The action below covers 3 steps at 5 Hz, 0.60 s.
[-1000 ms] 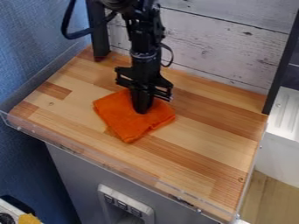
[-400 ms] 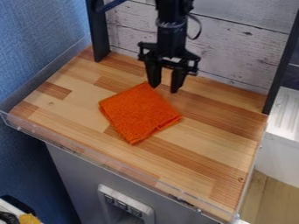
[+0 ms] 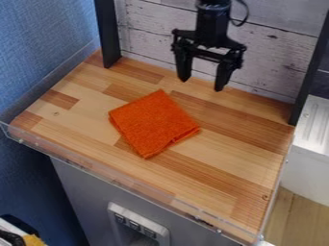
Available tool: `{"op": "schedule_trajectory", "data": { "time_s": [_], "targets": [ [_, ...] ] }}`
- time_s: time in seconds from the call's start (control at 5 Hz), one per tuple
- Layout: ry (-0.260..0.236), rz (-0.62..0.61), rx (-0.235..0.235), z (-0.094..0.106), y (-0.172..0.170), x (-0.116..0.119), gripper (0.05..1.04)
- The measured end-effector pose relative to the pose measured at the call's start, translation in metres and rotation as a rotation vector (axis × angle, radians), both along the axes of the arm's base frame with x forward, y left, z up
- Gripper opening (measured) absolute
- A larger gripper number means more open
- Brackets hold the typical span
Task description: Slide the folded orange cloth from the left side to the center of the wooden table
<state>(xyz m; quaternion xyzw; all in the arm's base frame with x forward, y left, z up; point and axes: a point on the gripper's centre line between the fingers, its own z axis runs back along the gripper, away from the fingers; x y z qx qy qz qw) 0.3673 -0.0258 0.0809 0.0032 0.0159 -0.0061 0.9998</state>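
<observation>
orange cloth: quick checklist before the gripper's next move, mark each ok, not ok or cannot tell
1. Gripper open with nothing between its fingers: ok, fingers well apart.
2. Gripper free of the orange cloth: ok, it hangs apart from it.
3. Gripper lined up over the cloth: not ok, it hangs beyond the cloth's far corner, towards the plank wall.
4. Cloth lying flat and folded: ok, layered edges show at its near side.
5. Cloth fully on the wooden top, inside the clear guard: ok.
6. Gap between gripper and plank wall: cannot tell, this view does not settle the depth.
</observation>
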Motion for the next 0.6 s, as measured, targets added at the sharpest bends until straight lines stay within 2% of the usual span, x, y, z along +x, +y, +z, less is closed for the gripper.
{"op": "schedule_trajectory", "data": {
  "time_s": [0.2, 0.6],
  "targets": [
    [0.004, 0.004, 0.003, 0.009, -0.008, 0.001, 0.998],
    [-0.040, 0.011, -0.004, 0.033, -0.013, 0.004, 0.999]
  ]
}}
